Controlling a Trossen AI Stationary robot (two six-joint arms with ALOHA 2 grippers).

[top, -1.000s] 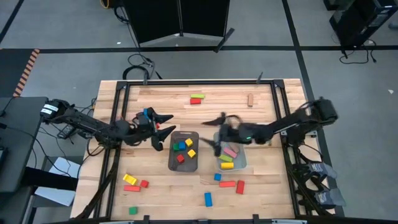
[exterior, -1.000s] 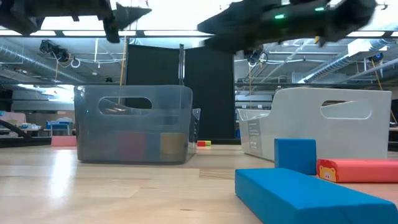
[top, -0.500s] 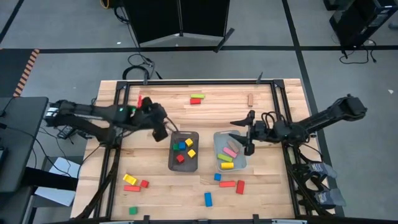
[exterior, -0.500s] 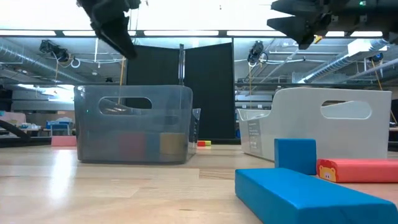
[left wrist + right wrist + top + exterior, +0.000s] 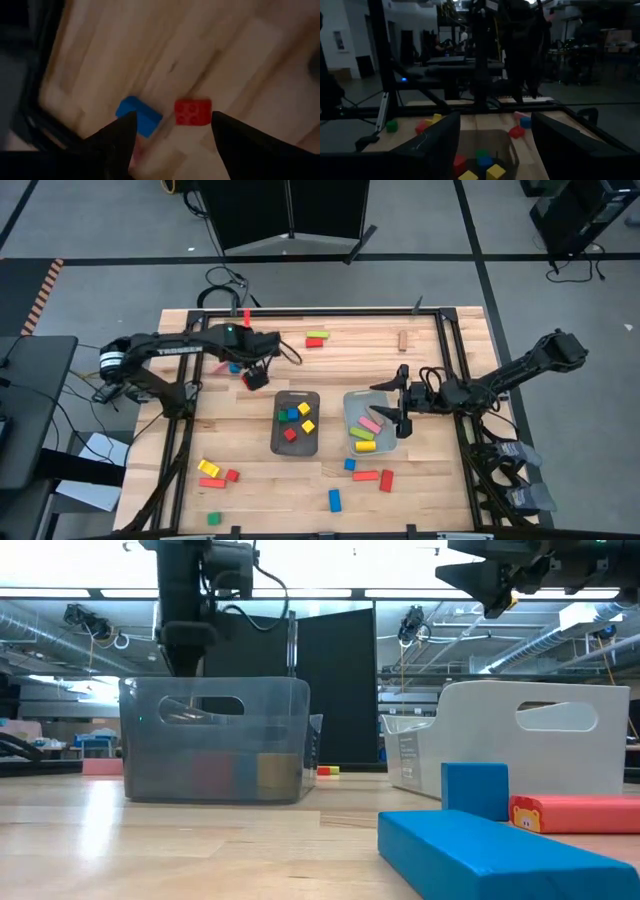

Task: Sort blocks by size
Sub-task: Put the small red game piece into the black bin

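In the high view the sorting looks roughly half done: the dark grey tray (image 5: pixel 295 421) at centre holds small cubes and the pale tray (image 5: pixel 371 422) beside it holds longer bars, while loose blocks (image 5: pixel 360 477) lie along the lower edge, at lower left and near the top edge. The left gripper (image 5: pixel 256 376) hangs over a red cube and a blue block at upper left, and the right gripper (image 5: pixel 398 400) hovers spread and empty over the upper right part of the pale tray. In the left wrist view the fingers stand wide apart, holding nothing, above the red cube (image 5: pixel 193 111) and blue block (image 5: pixel 138 115), which sit just beside each other on bare wood.
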